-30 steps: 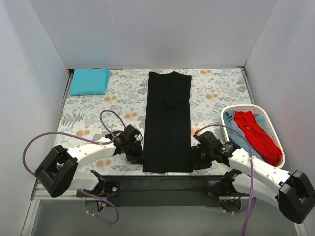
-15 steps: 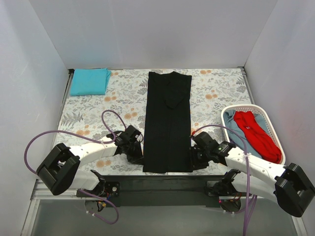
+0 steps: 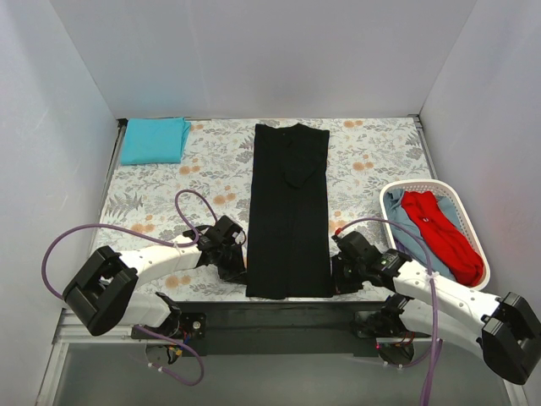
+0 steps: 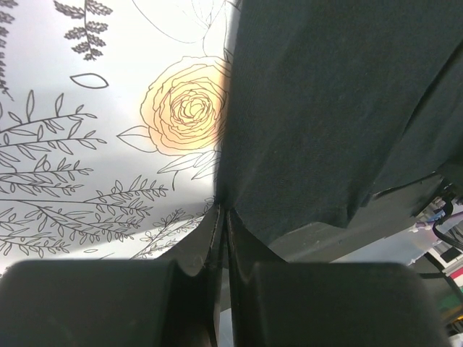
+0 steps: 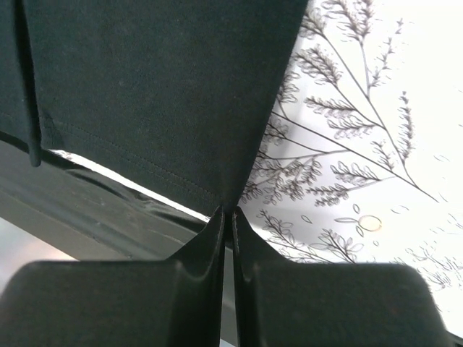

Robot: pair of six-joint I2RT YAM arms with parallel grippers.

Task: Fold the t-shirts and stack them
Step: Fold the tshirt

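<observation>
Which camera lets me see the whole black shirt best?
The top camera: the black shirt lies there whole, a long folded strip on the flowery table cover. Each wrist camera shows only one near corner of it, pinched in the left tool or right tool.

A middle shirt (image 3: 289, 211) is laid lengthwise down the centre of the table (image 3: 372, 161), from far edge to near edge. A folded shirt (image 3: 154, 140) is placed in the far left corner. A basket (image 3: 406, 184) is set at the right edge; in it, a top shirt (image 3: 439, 233) is piled on an under shirt (image 3: 412, 241). The middle shirt's near corners are pinched by the left gripper (image 3: 235, 269) and the right gripper (image 3: 336, 275).
</observation>
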